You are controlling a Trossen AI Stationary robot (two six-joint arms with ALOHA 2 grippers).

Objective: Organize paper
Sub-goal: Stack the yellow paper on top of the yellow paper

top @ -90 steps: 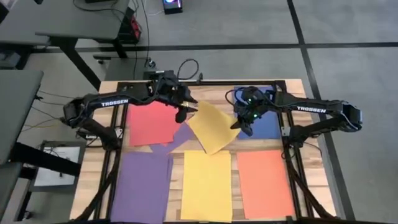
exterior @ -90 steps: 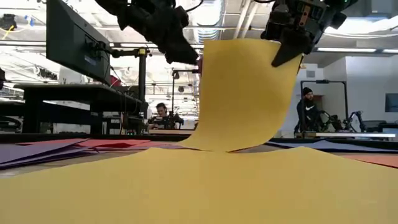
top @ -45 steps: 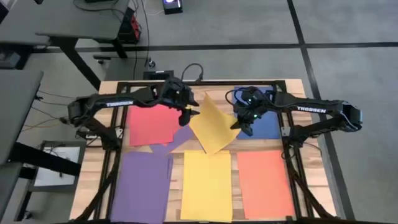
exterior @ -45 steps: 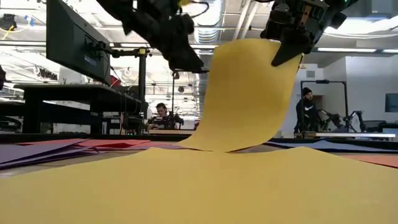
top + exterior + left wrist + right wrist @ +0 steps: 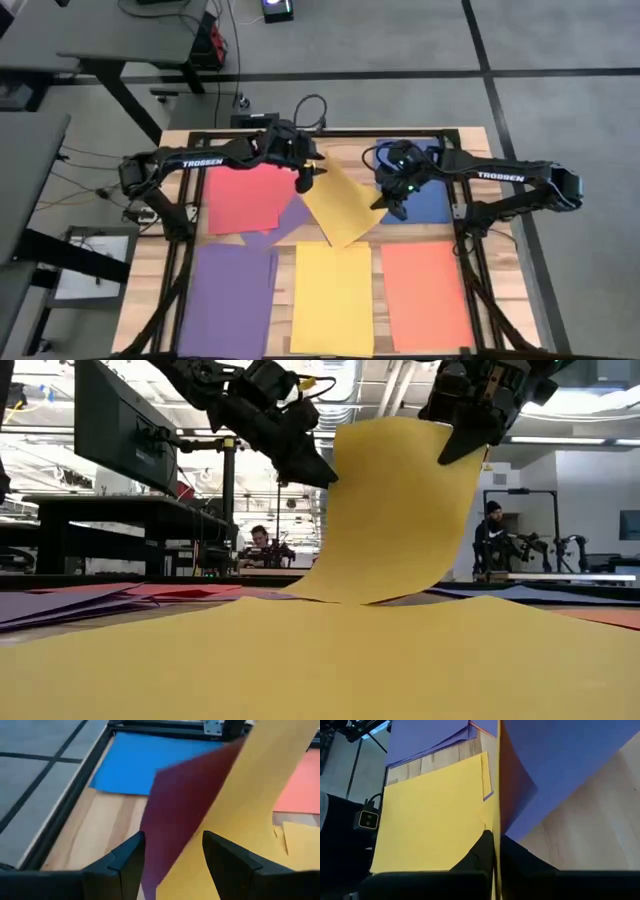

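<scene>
Right hand (image 5: 395, 203) clamps right edge of lifted yellow paper sheet (image 5: 340, 205); left hand (image 5: 304, 180), fingers apart, has released left edge since earlier.

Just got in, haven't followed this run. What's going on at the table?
Two arms are sorting coloured paper on a wooden table. The right gripper is shut on one edge of a loose yellow sheet, holding it lifted and curved at the table's middle. The left gripper is open at the sheet's opposite edge, not clamping it. Around it lie red, blue, purple, yellow and orange piles; the loose sheet is not yet on the yellow pile.
</scene>
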